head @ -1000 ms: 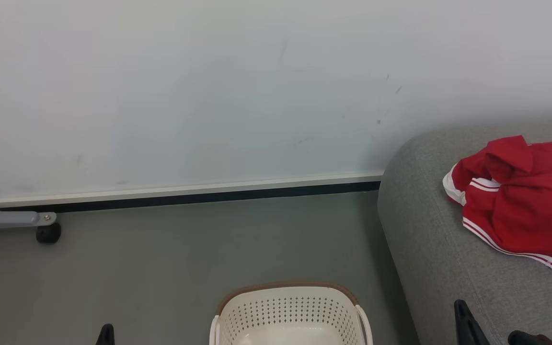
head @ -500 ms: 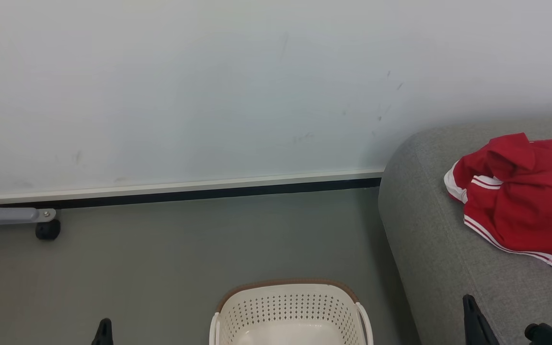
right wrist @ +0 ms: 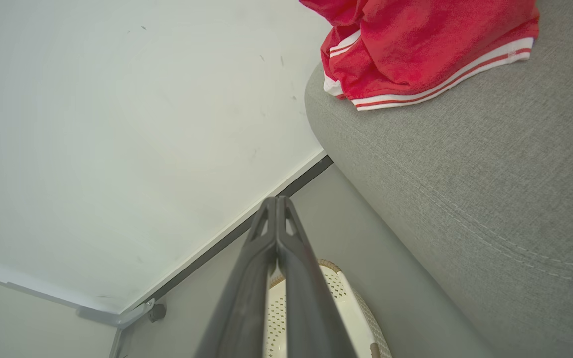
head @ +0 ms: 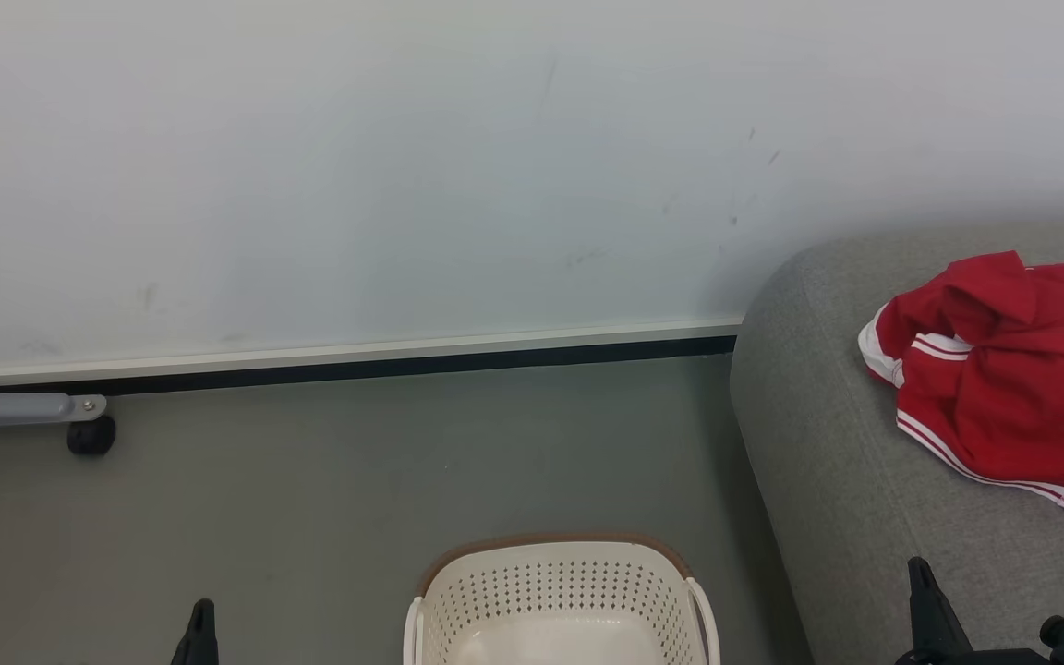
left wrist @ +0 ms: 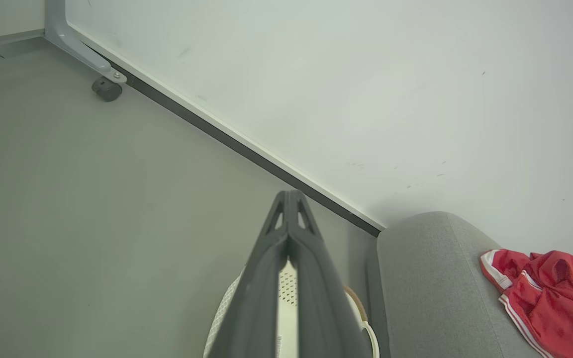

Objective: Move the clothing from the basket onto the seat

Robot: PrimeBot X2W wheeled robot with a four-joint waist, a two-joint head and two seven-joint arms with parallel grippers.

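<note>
Left gripper and right gripper far apart, each closed; crumpled red clothing on rounded woven seat, perforated basket beside open floor.

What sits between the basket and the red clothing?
Head view: a narrow strip of bare floor beside the basket, then the rounded grey edge of the seat, its fabric bare up to the clothing.

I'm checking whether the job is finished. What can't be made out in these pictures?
- Basket: near half cut off by the head view's bottom edge; in the left wrist view the left gripper covers its middle.
- Clothing: runs past the head view's right edge; one garment or two, bunched, cannot be told.
- Seat: cut by the same edge.
</note>
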